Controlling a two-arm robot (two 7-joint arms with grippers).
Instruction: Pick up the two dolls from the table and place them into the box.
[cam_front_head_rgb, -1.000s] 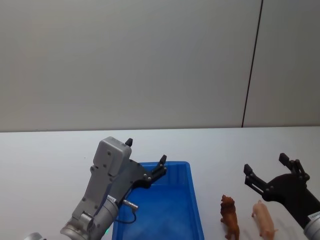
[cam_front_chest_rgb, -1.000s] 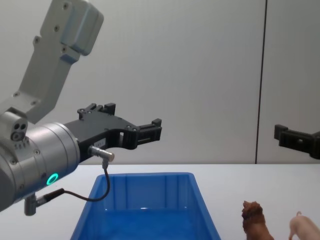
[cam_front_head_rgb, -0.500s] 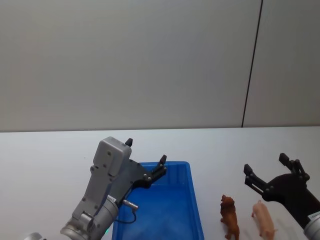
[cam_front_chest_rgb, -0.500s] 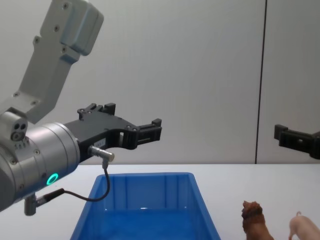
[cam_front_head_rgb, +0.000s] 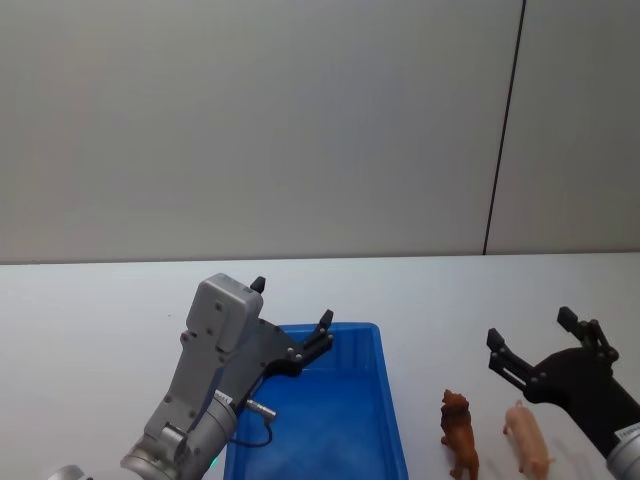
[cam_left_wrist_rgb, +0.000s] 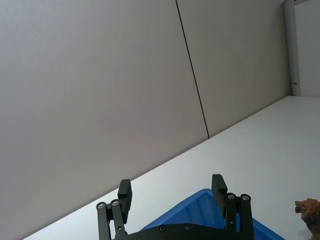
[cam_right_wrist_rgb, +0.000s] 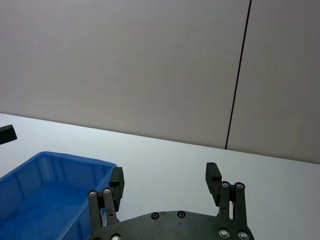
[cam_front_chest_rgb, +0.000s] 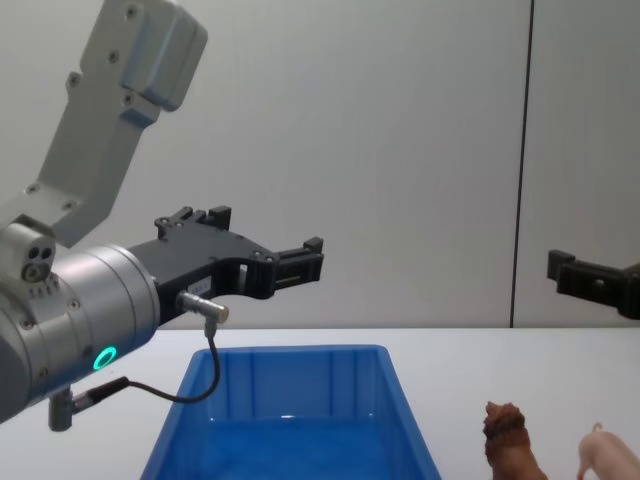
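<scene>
nothing picked yet: both dolls stand upright on the tabletop (cam_front_head_rgb: 100, 300), on the right side of the box (cam_front_head_rgb: 392, 410). brown doll (cam_front_head_rgb: 460, 432) is near the box's right wall but not touching it, and pig (cam_front_head_rgb: 528, 438) is just beside the brown one on its outer side, with a small gap between them. what shows of the box interior looks empty. right gripper (cam_front_head_rgb: 530, 327) hovers above and a bit beyond the pair, jaws wide apart and holding nothing. my read is that it's the picking arm, since both dolls sit on its side and the box is a short carry across. chest view puts it well above the tabletop, so it needs to descend and line up first. left gripper (cam_left_wrist_rgb: 171, 182) hangs raised over the far left part of the box, jaws also apart and empty. it looks parked there, out of the right arm's path to the drop zone. risk as i see it: the dolls are close together, so wide jaws coming down on one could tip the other. the pig is on the outer, more open side and looks like the cleaner first grab.
</scene>
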